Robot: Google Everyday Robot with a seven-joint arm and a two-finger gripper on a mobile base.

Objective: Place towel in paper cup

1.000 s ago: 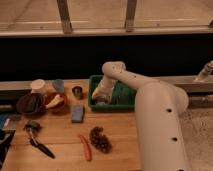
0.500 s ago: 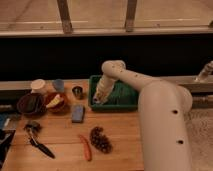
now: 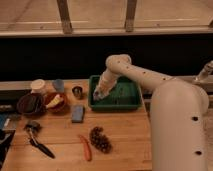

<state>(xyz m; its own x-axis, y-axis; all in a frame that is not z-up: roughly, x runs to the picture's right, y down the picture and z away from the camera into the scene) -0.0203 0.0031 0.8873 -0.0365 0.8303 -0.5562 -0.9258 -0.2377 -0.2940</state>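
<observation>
My gripper (image 3: 99, 93) is at the end of the white arm (image 3: 131, 71), low over the left end of the green tray (image 3: 125, 102). A small pale patch sits at its tip; I cannot tell whether it is the towel. No towel shows plainly anywhere else. The paper cup (image 3: 37, 86) is pale, upright and open-topped, at the back left of the wooden table, well left of the gripper.
Near the cup are a grey-blue cup (image 3: 59, 84), a small metal cup (image 3: 77, 92), a dark bowl (image 3: 30, 104) and a red bowl with yellow food (image 3: 55, 101). In front lie a blue sponge (image 3: 78, 113), a pine cone (image 3: 100, 139), an orange-red stick (image 3: 86, 147) and a black-handled tool (image 3: 38, 143).
The gripper has stayed at the left end of the green tray, rising a short way. Nothing on the table has moved.
</observation>
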